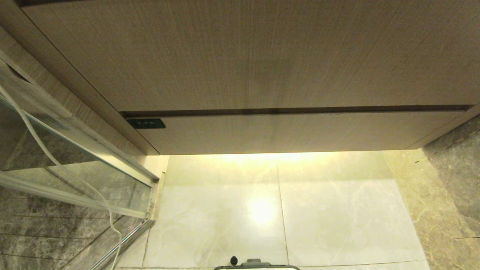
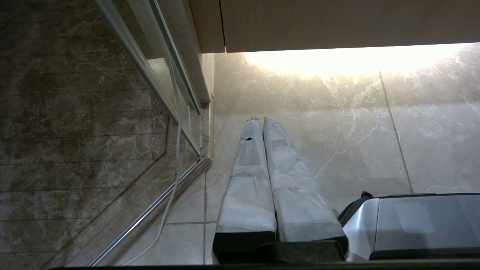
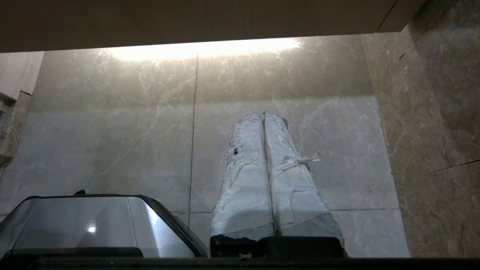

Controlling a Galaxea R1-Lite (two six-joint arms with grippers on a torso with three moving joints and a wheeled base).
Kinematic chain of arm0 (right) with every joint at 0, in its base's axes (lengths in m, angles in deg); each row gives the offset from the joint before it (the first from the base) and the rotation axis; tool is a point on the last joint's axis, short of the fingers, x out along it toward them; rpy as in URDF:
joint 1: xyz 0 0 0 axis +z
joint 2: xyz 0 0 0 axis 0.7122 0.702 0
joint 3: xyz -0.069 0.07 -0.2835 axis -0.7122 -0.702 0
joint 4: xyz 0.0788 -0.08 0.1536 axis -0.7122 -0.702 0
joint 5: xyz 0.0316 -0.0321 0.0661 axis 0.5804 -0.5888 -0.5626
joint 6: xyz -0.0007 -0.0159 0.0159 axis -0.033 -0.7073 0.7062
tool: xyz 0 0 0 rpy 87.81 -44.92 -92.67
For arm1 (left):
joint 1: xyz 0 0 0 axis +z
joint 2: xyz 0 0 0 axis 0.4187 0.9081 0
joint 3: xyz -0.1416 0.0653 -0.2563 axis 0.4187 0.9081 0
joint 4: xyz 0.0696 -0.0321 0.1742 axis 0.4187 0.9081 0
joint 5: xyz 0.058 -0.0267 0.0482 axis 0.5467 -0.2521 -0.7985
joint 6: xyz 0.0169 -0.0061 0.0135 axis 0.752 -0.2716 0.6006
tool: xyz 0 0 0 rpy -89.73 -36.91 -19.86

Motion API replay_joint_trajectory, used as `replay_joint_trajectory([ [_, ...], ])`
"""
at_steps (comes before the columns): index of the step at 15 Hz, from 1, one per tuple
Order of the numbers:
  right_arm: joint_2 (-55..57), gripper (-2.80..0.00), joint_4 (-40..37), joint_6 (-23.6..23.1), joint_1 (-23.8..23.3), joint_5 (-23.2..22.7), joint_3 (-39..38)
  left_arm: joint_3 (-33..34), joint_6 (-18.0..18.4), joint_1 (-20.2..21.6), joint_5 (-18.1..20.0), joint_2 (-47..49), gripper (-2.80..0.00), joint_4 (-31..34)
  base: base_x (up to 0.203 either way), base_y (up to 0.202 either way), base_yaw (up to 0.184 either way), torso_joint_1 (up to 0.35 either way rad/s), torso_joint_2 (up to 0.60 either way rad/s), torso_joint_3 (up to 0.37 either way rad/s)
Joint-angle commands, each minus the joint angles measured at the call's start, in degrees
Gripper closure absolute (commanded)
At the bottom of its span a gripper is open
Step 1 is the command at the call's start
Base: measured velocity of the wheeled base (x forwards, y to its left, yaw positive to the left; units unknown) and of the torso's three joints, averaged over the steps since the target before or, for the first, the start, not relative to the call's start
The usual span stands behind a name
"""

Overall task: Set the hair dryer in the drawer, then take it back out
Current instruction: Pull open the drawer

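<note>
Drawer (image 1: 285, 131) sits fully closed beneath the taller panel (image 1: 240, 52); hair dryer not visible. Left pincer (image 2: 258, 120) and right pincer (image 3: 262, 115) hang parked above the floor (image 1: 337, 210), clamped together, empty.

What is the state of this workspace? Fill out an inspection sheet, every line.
Surface: pale marble floor tiles, with glare from a light under the cabinet.
Job's things: drawer shut, below the taller panel; hair dryer, nothing seen.
Clutter: nothing seen.
Grippers: left tool shut, empty, above the floor; right tool the same.
Cables: white cord trails down by the glass door.
Surroundings: darker stone wall at right; small dark plate at the drawer's left corner.
</note>
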Motion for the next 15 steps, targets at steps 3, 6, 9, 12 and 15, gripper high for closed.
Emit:
replay_joint_trajectory([
  [3,-0.1,0.0,-0.12,-0.61,-0.02,-0.1,-0.18,0.09,0.02,0.0,0.0,0.0,0.0,-0.01,0.0,0.0,0.0,0.0,0.0,0.0],
  [6,-0.01,0.0,0.14,-0.61,0.02,-0.01,-0.18,0.09,0.02,0.0,0.0,-0.08,0.0,-0.01,0.0,0.0,0.0,0.0,0.0,0.0],
  [9,-0.03,0.0,-0.6,0.25,-0.02,-0.04,0.96,0.09,0.02,0.0,0.0,0.0,0.0,-0.01,0.0,0.0,0.0,0.0,0.0,0.0],
  [12,6.11,0.0,-4.66,0.18,0.0,-0.39,15.78,0.09,0.02,0.0,0.0,0.0,0.0,-0.01,0.0,0.0,0.0,0.0,0.0,0.0],
  [15,25.73,0.0,-12.54,0.12,0.05,-0.69,38.5,0.08,0.02,0.0,0.0,0.0,0.0,-0.01,0.0,0.0,0.0,0.0,0.0,0.0],
])
